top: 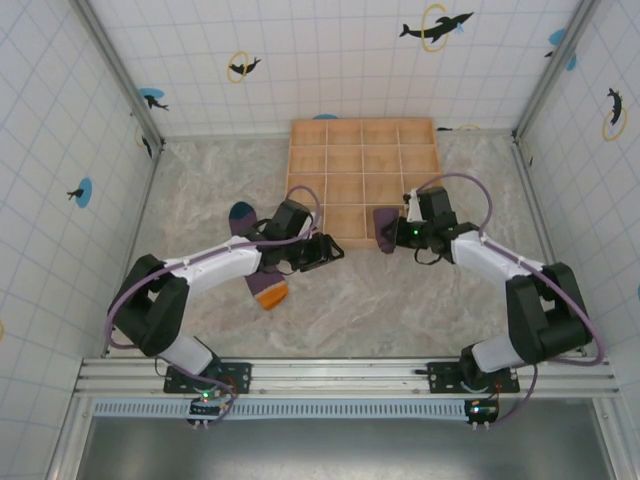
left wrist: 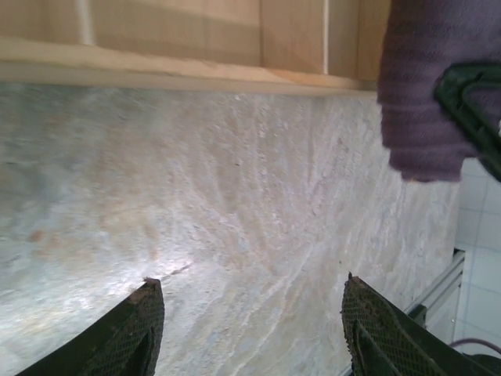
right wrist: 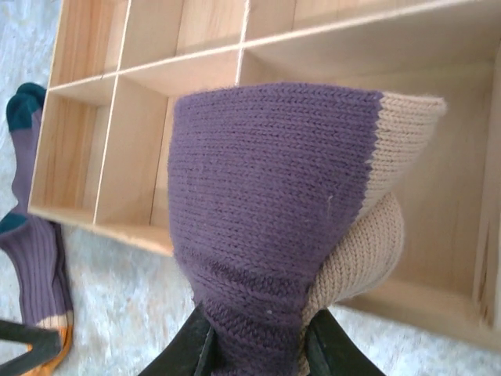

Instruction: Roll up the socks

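The right gripper (right wrist: 262, 356) has its fingers (right wrist: 196, 352) clenched on the purple sock with the tan toe (right wrist: 266, 219). The sock is bunched into a loose twist, the tan end folded back against the purple. It is held at the near edge of the wooden divided tray (top: 360, 122), in front of one of the near-row compartments, which reads as a carry toward dropping it in. Whether the knit touches the tray wall cannot be told. A pinch low on the bundle probably keeps the roll from springing open.

The left gripper (left wrist: 250, 333) has its fingers (left wrist: 129, 333) released and spread wide, with nothing between them and bare stone-patterned surface below. It sits just beside the held sock, close enough to steady or tuck the bundle if it loosens.

The purple sock with the teal toe and orange cuff (right wrist: 35, 266) lies flat and unrolled on the tabletop (top: 400, 300), left of the tray and partly under the left arm. It is likely waiting its turn.

The tabletop is a pale marbled sheet, matte and lightly mottled. White tiled walls (top: 300, 40) with dolphin stickers (top: 437, 25) close in three sides, and a metal rail (top: 340, 375) carries the arm bases along the near edge.
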You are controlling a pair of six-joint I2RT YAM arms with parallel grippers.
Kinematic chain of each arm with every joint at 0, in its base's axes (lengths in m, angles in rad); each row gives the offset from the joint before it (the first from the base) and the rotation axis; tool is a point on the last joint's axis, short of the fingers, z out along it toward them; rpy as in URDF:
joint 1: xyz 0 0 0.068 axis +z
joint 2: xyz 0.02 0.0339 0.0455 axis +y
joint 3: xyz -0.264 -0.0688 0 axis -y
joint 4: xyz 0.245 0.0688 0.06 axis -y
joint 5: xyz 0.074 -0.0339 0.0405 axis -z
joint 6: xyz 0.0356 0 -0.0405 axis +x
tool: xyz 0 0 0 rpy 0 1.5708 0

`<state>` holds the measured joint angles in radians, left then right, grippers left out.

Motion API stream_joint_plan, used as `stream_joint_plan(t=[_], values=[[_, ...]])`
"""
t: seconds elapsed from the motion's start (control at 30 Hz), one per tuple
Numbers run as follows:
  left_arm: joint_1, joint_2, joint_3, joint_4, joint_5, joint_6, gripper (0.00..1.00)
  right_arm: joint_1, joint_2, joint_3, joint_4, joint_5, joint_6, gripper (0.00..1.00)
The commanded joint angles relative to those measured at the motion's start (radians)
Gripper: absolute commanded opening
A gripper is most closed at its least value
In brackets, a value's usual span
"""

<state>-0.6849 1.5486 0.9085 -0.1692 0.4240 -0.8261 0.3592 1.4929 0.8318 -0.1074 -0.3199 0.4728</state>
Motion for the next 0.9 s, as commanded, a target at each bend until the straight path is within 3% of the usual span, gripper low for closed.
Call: stream_joint_plan(t=[0.0, 0.23, 0.5, 0.67, 0.87], values=[[0.028, -0.042, -0.029, -0.079, -0.039, 0.041, 0.61, -0.024, 0.097, 0.105, -0.074, -0.055, -0.008, 0.03], [0.066, -0.091, -0.077, -0.097, -0.047, 0.05, 0.61, -0.039, 0.29, 0.303, -0.242, -0.123, -0.017, 0.01], [0.078, -0.105, -0.094, -0.098, -0.053, 0.061, 0.6, -0.037, 0.373, 0.371, -0.312, -0.126, -0.018, 0.0], [0.082, -0.107, -0.097, -0.096, -0.056, 0.064, 0.6, -0.024, 0.395, 0.364, -0.263, -0.089, -0.064, 0.0], [0.089, -0.117, -0.115, -0.091, -0.067, 0.067, 0.59, 0.007, 0.347, 0.234, -0.051, -0.037, -0.118, 0.03]])
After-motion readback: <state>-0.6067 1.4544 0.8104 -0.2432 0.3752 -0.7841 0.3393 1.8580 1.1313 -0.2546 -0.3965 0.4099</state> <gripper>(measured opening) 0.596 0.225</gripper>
